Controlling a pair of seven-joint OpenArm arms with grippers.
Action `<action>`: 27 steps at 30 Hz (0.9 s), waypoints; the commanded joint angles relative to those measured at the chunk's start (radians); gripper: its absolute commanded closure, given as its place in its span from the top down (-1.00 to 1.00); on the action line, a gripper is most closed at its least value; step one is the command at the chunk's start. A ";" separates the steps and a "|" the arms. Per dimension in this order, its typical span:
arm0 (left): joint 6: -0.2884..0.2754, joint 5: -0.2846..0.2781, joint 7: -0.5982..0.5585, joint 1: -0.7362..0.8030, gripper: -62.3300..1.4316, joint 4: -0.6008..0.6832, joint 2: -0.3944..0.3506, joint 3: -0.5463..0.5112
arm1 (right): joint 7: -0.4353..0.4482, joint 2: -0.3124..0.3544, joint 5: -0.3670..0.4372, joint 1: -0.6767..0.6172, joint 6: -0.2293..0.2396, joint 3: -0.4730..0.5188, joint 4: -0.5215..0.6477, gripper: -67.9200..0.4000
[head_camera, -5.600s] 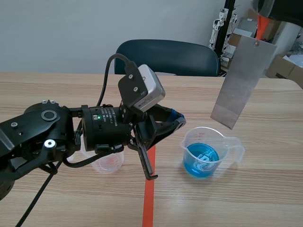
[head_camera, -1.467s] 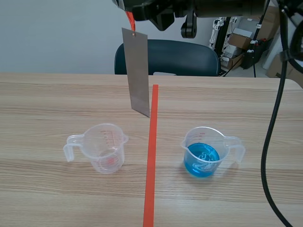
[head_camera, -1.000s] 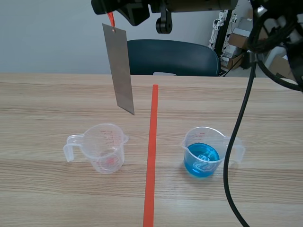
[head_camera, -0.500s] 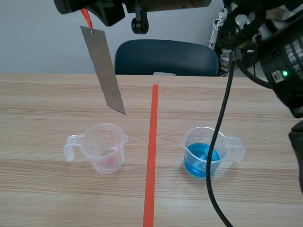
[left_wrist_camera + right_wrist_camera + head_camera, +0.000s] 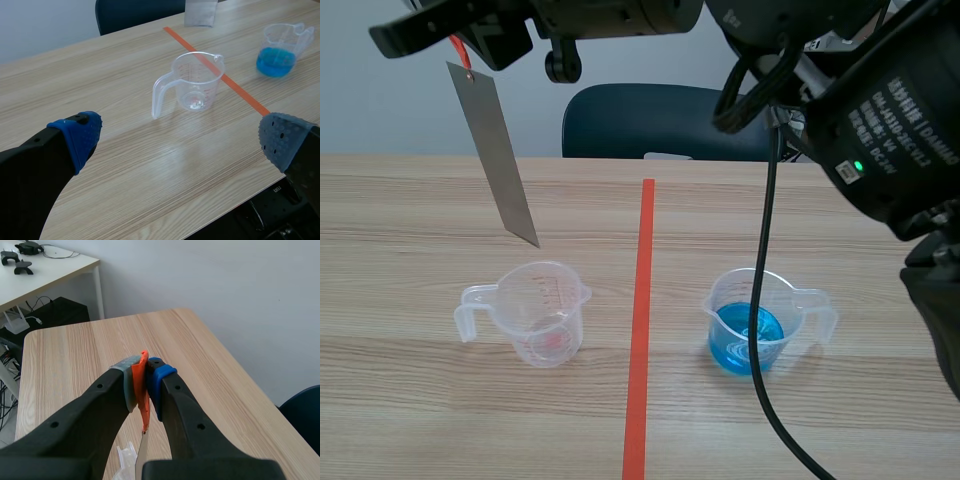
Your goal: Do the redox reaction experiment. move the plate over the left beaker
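- Left gripper [image 5: 177, 140] is hanging low over the near part of the table [image 5: 420, 420], fingers spread wide, holding nothing.
- Left beaker [image 5: 540, 310] is standing upright just left of the orange-red tape line [image 5: 640, 320]. It is clear plastic and looking empty, so probably light and easy to knock over.
- Right beaker [image 5: 752, 325] is sitting across the line, well apart, holding blue liquid [image 5: 745, 335].
- Plate [image 5: 498, 150] is hanging in the air from the raised right arm, tilted. Its lower corner is pointing down just above the left beaker's far rim in the scene view. The left wrist view is putting it a bit beyond the beaker, so it is likely close but not squarely over.
- Right gripper [image 5: 145, 382] is pinching shut on the orange tab [image 5: 143, 390] tied through the plate's top hole, not on the metal itself.
- Handling guess: the plate is looking thin, stiff, light and smooth-faced, so slippery for the pads. Dangling from a soft tab, it is likely swinging and twisting on fast moves.
- The best hold is seeming to be the tab, keeping the lower end free for dipping.
- Chair [image 5: 670, 120] is standing behind the table's far edge.
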 commanded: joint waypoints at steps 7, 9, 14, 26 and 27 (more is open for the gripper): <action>-0.001 -0.009 -0.014 0.003 1.00 0.014 0.003 -0.006 | 0.021 0.003 0.001 0.023 -0.037 -0.031 0.003 -0.99; -0.001 -0.009 -0.014 0.003 1.00 0.014 0.003 -0.006 | 0.021 0.003 0.001 0.023 -0.037 -0.031 0.003 -0.99; -0.001 -0.009 -0.014 0.003 1.00 0.014 0.003 -0.006 | 0.016 0.003 0.002 0.023 -0.050 -0.031 0.003 -0.99; 0.000 -0.009 -0.014 0.003 1.00 0.014 0.003 -0.006 | -0.024 0.003 0.051 0.023 -0.074 -0.031 0.003 -0.99; 0.000 -0.009 -0.014 0.003 1.00 0.014 0.003 -0.006 | -0.024 0.003 0.051 0.023 -0.074 -0.031 0.003 -0.99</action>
